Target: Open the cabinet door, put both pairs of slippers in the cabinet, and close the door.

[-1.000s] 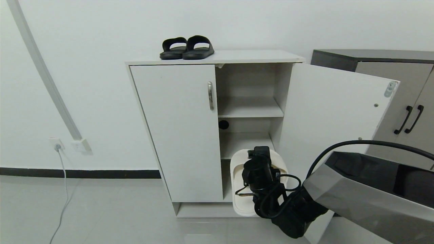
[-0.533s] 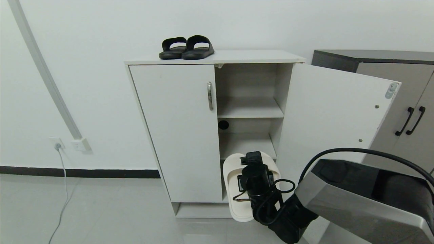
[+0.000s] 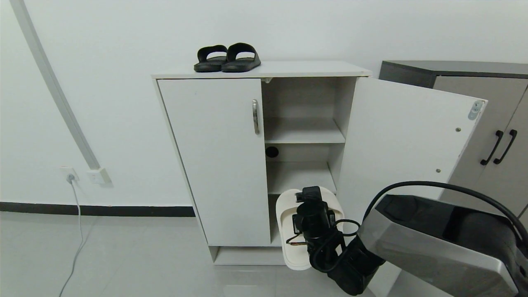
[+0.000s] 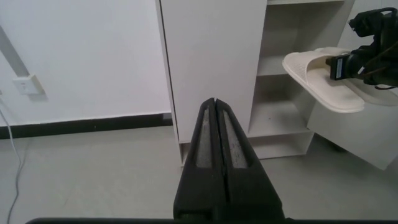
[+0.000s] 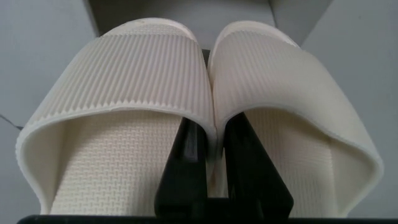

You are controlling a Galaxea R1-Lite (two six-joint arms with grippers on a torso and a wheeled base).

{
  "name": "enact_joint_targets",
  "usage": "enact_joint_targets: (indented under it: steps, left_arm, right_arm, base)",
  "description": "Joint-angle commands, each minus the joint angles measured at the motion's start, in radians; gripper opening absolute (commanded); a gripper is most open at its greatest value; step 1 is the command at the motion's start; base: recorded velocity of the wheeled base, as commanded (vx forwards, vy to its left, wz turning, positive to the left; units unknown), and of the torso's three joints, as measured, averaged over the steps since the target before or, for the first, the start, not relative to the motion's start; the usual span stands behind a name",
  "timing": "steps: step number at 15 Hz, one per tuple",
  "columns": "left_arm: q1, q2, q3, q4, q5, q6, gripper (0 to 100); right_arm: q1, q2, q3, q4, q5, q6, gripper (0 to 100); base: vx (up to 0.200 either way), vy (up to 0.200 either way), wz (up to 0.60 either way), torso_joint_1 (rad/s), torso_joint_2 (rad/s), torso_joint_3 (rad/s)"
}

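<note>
Standing against the wall, the white cabinet (image 3: 313, 68) looks just as it did a second ago. Its right door (image 3: 396, 140) is swung wide open and its left door (image 3: 214, 161) is shut. A grey cabinet (image 3: 466, 70) sits beside it, past the open door.

What differs is the cream slippers (image 3: 285, 218). Over the last second they have dropped a little and moved slightly toward the shut door. In the last half second they have edged back a touch toward the open one. They now hang in front of the lower part of the open right half, below the middle shelf (image 3: 299, 175), toes toward the shelves. Whether the toes have crossed the cabinet's front edge cannot be told.

The black slippers (image 3: 227, 57) lie side by side on the cabinet top, above the shut door, unmoved.

The right gripper (image 5: 214, 168) grasps the cream pair from the heel end. One finger sits inside each slipper under its strap, and the two adjoining inner walls are pinched between them. The slippers extend forward from the fingers, side by side and touching.

The left gripper (image 4: 215, 143) is clenched on nothing, its fingers pressed flat together. It hangs low over the floor on the shut-door side, well apart from the cream pair.
</note>
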Motion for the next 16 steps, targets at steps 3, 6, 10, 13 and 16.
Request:
enact_joint_targets:
  steps: [3,6,10,13,16]
  left_arm:
    - [0.000,0.002,0.000,0.002,0.000,0.000,0]
    - [0.000,0.002,-0.001,0.002,0.000,0.000,0]
    - [0.000,0.002,-0.001,0.002,0.000,0.000,0]
    - [0.000,0.002,-0.001,0.000,0.000,0.000,0]
    - [0.000,0.002,0.000,0.000,0.000,0.000,0]
  right_arm:
    - [0.002,0.014,-0.009,-0.001,0.000,0.000,0]
    - [0.003,0.024,-0.016,-0.003,0.000,0.002,0]
    - [0.003,0.051,-0.030,-0.013,-0.003,-0.001,0]
    - [0.003,0.070,-0.042,-0.027,-0.004,-0.004,0]
    - [-0.001,0.112,-0.067,-0.144,-0.009,-0.047,0]
  base:
    - [0.000,0.000,0.00,0.002,0.00,-0.067]
    - [0.000,0.000,0.00,0.002,0.00,-0.170]
    - [0.000,0.000,0.00,0.004,0.00,-0.195]
    - [0.000,0.000,0.00,0.004,0.01,-0.199]
    - [0.000,0.000,0.00,0.002,0.00,-0.062]
